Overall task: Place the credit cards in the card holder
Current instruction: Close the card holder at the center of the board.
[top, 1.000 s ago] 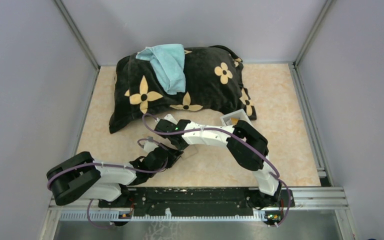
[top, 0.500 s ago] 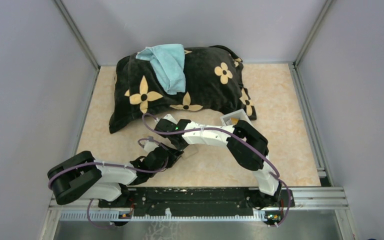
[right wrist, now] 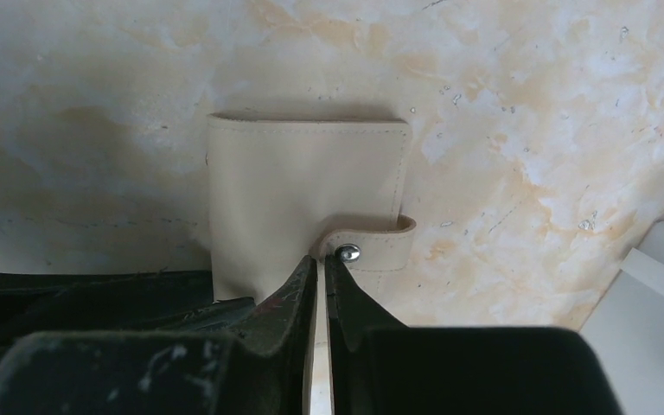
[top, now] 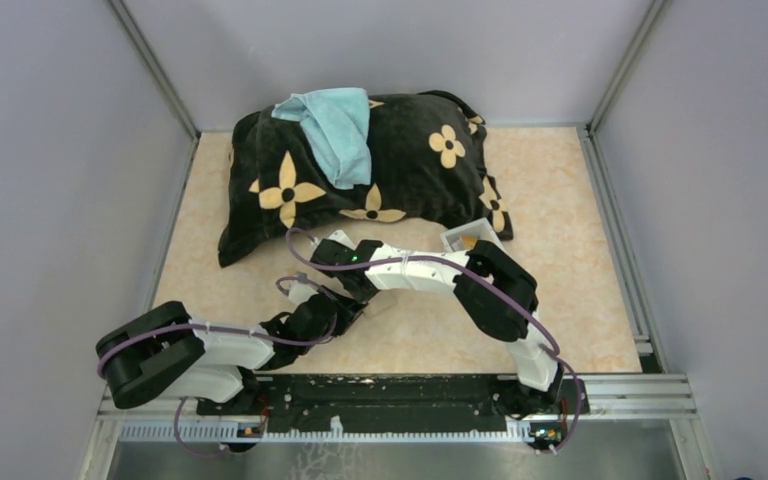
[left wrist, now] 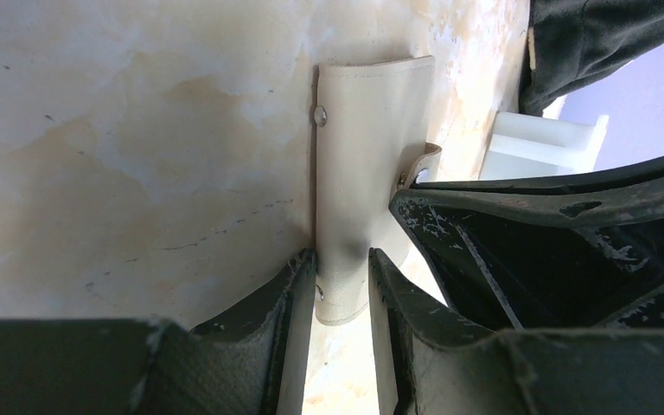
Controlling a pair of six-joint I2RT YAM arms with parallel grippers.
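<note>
One card holder (left wrist: 359,173) was on the bench (left wrist: 138,130). The left fingers (left wrist: 277,303) pinched its end, and the right fingers (right wrist: 290,294) were pressed nearly together on its one snap tab (right wrist: 380,242).

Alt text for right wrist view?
Closed cream wallet on a marbled table, snap tab on its right edge. The right tool, nearly shut, meets the tab. White tray corner at lower right.

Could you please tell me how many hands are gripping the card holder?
2. The left hand clamps the card holder; the right hand pinches its snap tab. Neither is hidden.
</note>
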